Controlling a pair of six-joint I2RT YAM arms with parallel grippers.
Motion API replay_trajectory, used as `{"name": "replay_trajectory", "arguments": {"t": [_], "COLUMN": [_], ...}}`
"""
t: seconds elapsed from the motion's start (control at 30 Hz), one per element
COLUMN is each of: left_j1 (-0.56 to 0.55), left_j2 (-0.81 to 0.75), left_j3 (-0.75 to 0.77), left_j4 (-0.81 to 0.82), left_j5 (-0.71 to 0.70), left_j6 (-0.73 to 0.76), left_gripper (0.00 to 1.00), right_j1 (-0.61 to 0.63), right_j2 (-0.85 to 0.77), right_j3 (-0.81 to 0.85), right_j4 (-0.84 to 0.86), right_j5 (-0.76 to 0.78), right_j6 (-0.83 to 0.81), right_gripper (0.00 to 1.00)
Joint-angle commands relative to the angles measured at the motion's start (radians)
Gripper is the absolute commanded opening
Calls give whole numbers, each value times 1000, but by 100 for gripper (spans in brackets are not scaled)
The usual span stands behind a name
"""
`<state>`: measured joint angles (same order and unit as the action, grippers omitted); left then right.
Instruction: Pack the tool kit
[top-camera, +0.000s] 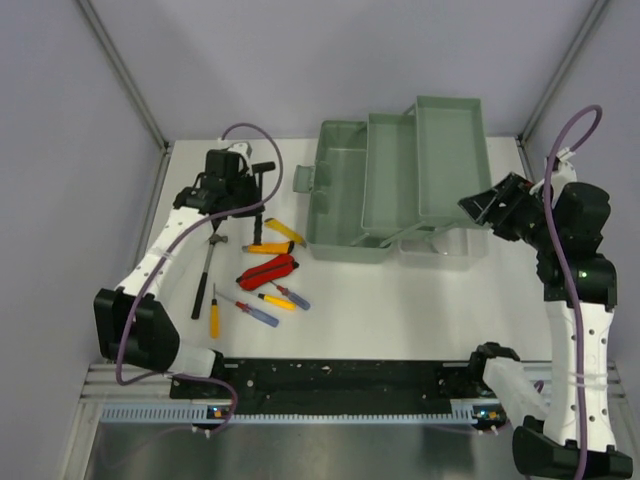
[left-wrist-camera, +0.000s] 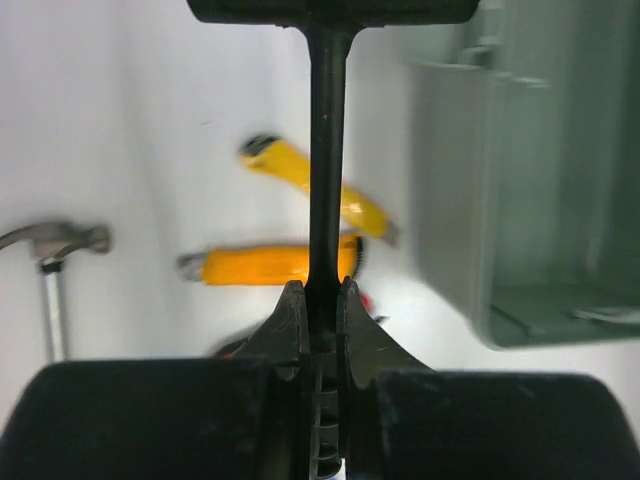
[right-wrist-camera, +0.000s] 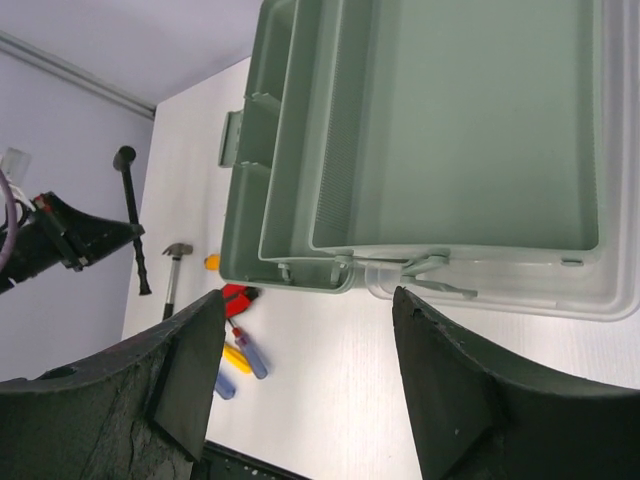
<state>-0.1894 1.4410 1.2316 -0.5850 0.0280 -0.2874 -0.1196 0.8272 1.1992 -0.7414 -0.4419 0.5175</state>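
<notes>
Several screwdrivers (top-camera: 255, 310) lie nearest the arms, then a red pouch (top-camera: 267, 271), two yellow knives (top-camera: 272, 246) and a hammer (top-camera: 208, 272), all loose on the table (top-camera: 400, 320). Beyond them sits the toolbox (top-camera: 450, 150), open, its long axis running front to back and its fold-out trays bare. The right gripper (right-wrist-camera: 308, 300) hovers by the box's right side, fingers apart. The left gripper (left-wrist-camera: 322, 295), just left of the box, is clamped on a black T-shaped tool (left-wrist-camera: 326, 150), whose shaft runs crosswise through the fingertips.
</notes>
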Motion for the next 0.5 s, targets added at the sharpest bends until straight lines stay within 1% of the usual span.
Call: {"name": "replay_trajectory", "arguments": {"t": [0.0, 0.1, 0.17, 0.2, 0.27, 0.37, 0.47], "left_j1": [-154, -234, -260, -268, -289, -308, -314], "left_j2": [-24, 24, 64, 87, 137, 226, 327], "left_j3": [124, 189, 206, 213, 227, 252, 310], "left_j4": [40, 65, 111, 135, 171, 244, 310], "left_j5": [113, 113, 121, 124, 86, 53, 101], "left_j6": [-48, -90, -140, -168, -238, -294, -317], "left_gripper": [0, 0, 0, 0, 0, 0, 0], "right_j1": [12, 12, 12, 12, 12, 12, 12], "right_j2": [-26, -65, -89, -102, -123, -137, -142], "right_j3": [-21, -64, -88, -104, -125, -139, -144], "right_j4": [66, 102, 119, 128, 145, 149, 151], "right_j5": [-37, -60, -72, -81, -93, -93, -100], "right_j6": [12, 36, 59, 67, 85, 93, 93], "right_gripper": [67, 67, 67, 67, 67, 67, 67]}}
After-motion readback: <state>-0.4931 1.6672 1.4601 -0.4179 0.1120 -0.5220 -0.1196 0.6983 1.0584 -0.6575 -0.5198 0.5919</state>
